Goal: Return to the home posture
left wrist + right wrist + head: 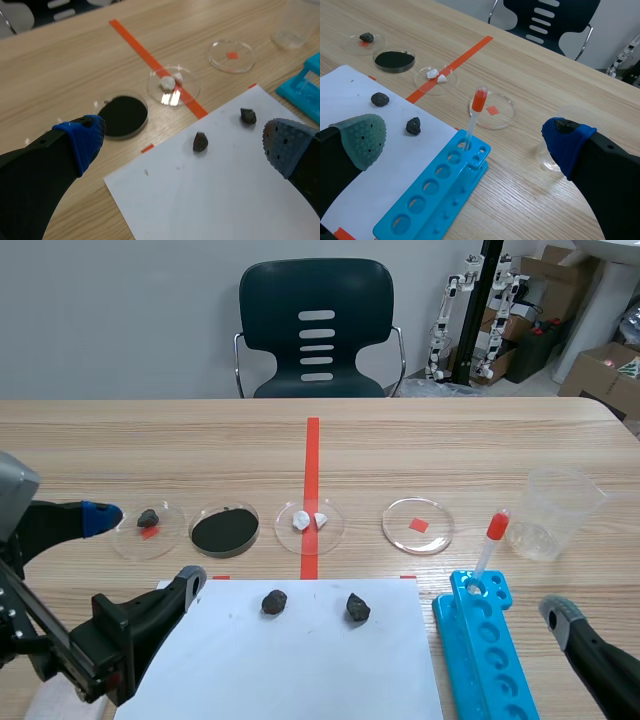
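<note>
Black left gripper (184, 140) and right gripper (464, 136) gape wide, empty; two dark lumps (274, 602) (358, 608), possibly stones, on paper (300, 670)

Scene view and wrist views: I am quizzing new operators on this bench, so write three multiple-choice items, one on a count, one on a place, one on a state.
1. How many dark grey stones lie on the white paper sheet?
A one; B two; C four.
2. Where does the clear dropper with the red bulb stand?
A in the clear plastic cup; B in the blue plastic tube rack; C in a round glass dish.
3. How is the left gripper?
A shut on a stone; B shut on the dropper; C open, holding nothing.

Key:
1 B: two stones lie side by side on the sheet.
2 B: its tip sits in a hole at the rack's far end.
3 C: its fingers stand wide apart, gripping nothing.
</note>
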